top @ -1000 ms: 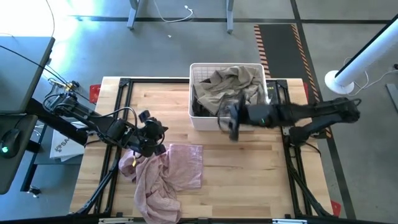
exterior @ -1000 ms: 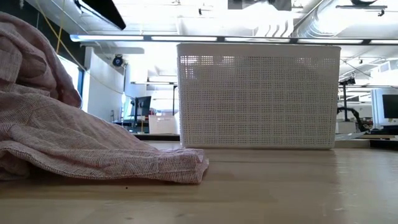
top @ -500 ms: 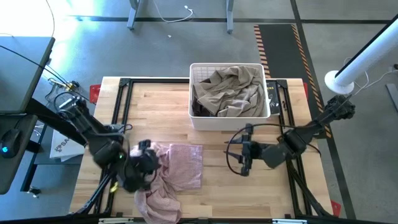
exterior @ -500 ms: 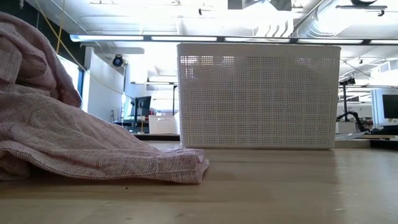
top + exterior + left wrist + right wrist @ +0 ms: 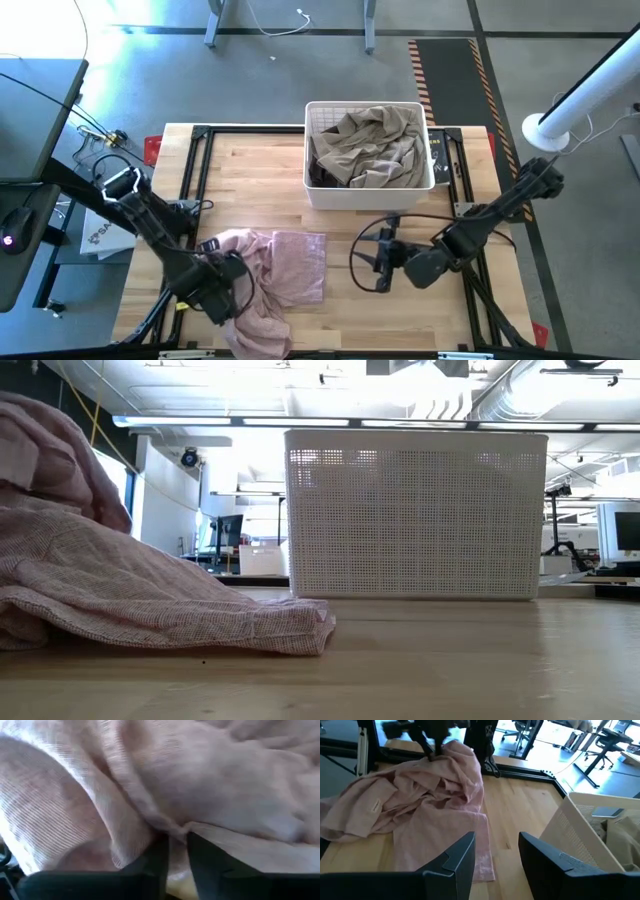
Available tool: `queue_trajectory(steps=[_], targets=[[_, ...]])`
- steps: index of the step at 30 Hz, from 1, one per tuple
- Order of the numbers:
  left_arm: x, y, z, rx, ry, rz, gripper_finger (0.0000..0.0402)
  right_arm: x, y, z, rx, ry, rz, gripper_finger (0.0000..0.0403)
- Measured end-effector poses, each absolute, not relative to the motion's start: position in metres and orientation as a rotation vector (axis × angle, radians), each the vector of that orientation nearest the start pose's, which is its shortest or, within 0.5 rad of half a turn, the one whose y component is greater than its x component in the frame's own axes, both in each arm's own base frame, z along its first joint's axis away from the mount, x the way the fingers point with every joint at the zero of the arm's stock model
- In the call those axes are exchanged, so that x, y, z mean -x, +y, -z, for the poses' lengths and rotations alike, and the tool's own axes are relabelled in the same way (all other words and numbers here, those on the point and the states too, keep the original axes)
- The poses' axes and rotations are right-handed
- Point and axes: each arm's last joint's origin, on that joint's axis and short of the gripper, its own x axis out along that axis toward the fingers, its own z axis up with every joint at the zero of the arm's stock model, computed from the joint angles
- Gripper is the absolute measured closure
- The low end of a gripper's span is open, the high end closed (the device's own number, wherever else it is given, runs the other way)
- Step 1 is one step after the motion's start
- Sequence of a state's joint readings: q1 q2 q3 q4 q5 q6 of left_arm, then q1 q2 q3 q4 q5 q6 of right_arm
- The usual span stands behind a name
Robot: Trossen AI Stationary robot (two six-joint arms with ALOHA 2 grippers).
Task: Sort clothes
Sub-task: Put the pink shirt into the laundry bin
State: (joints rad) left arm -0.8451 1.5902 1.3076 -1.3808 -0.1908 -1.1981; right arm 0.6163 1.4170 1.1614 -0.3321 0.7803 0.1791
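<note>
The light pink garment (image 5: 285,280) lies crumpled on the table's near left; it also shows in the low view (image 5: 120,590) and the right wrist view (image 5: 420,805). My left gripper (image 5: 230,270) is at its left part, opening over a fold. My right gripper (image 5: 375,262) is open and empty above bare wood, right of the pink garment. The beige-khaki garment (image 5: 372,145) lies heaped in the white basket (image 5: 368,198), with a black garment (image 5: 318,172) showing at the basket's left wall. The olive-brown garment is not in view. My left gripper is opening over a raised fold of the pink garment (image 5: 175,827), at the garment's left part. In the right wrist view the fingers (image 5: 431,747) point down at a peak of cloth (image 5: 457,752). The rest of the garment lies slack on the table.
The white lattice basket (image 5: 415,510) stands at the table's far middle. Black frame rails (image 5: 195,160) run along the table's left and right sides. Bare wood (image 5: 420,320) lies at the near right.
My right gripper has gone from the basket's front wall toward the table's near edge, to the middle of the table. My left gripper has gone toward the near edge, onto the pink garment's left part, whose cloth has bunched up there.
</note>
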Motion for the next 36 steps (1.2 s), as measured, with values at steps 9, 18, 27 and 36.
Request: queue_trajectory(steps=[9, 18, 27, 36], targets=[[-0.212, -0.161, -0.191, 0.207, 1.366, -0.399, 0.0190, -0.263, 0.162, -0.308, 0.160, 0.444, 0.182, 0.0254], [-0.209, -0.125, -0.134, 0.434, 1.415, -0.344, 0.0249, -0.263, 0.163, -0.308, 0.149, 0.450, 0.161, 0.0254], [-0.234, -0.125, -0.166, 0.288, 1.292, -0.339, 0.0383, -0.259, 0.168, -0.309, 0.152, 0.445, 0.144, 0.0254], [-0.246, -0.121, -0.331, 0.201, 0.784, -0.296, 0.0385, -0.209, 0.190, -0.342, 0.088, 0.303, 0.112, 0.0254]])
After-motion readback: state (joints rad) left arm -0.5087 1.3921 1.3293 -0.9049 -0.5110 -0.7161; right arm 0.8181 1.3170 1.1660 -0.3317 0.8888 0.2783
